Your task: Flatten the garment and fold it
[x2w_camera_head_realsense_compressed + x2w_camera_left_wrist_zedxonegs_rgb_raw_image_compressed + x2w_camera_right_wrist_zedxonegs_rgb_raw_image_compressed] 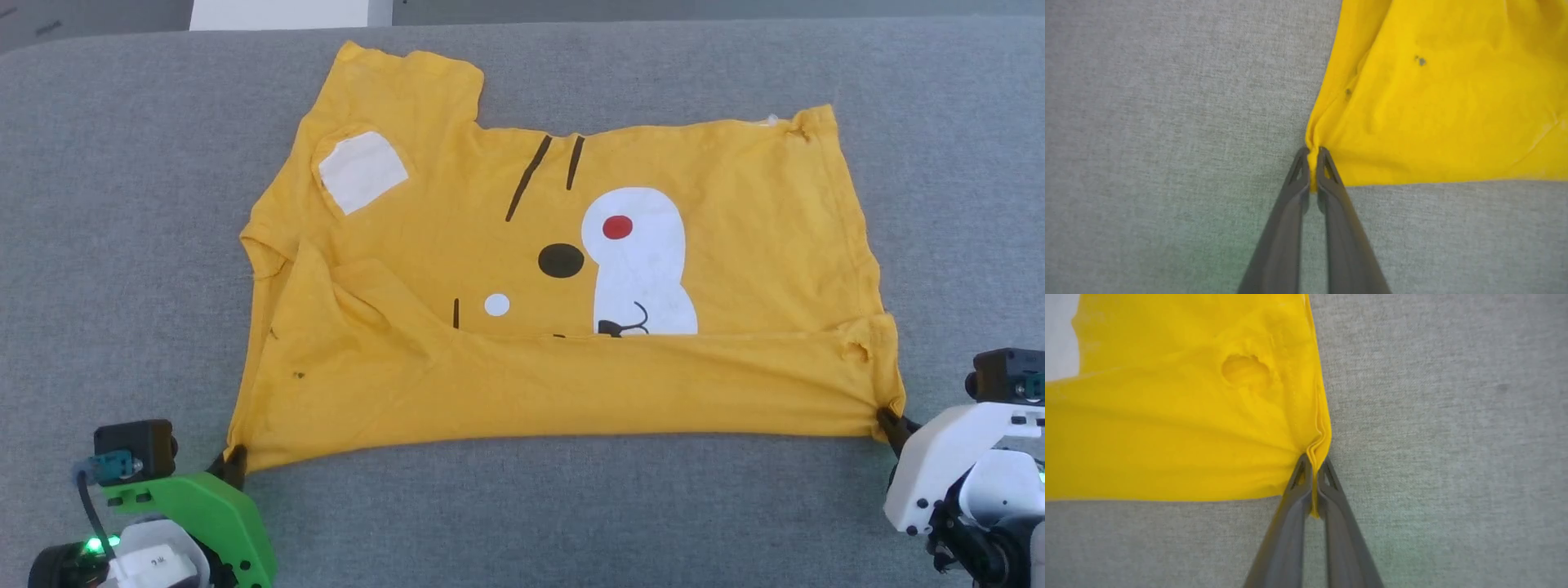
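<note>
Garment [457,212], one, mustard-yellow t-shirt with cartoon face print [641,261]: we list it spread across the middle of the grey cloth-covered counter [122,163], print upward. Its near edge is doubled over, so a plain yellow band [571,384] hides the lowest part of the face. Left gripper [235,467]: we record it closed on the band's near left corner, with a pinch of cloth bunched between its dark fingers. Right gripper [886,425]: likewise clamped on the near right corner, several layers of hem showing between the tips. We judge the two corners are held well apart to keep the near edge taut and straight, and low over the counter so the rest of the shirt lies undisturbed. Condition: slack creases run through the left part of the band, a pucker [853,351] sits just beside the right corner, and one sleeve [408,82] juts out at the far left. We take the fold to be in hand and not yet finished.
</note>
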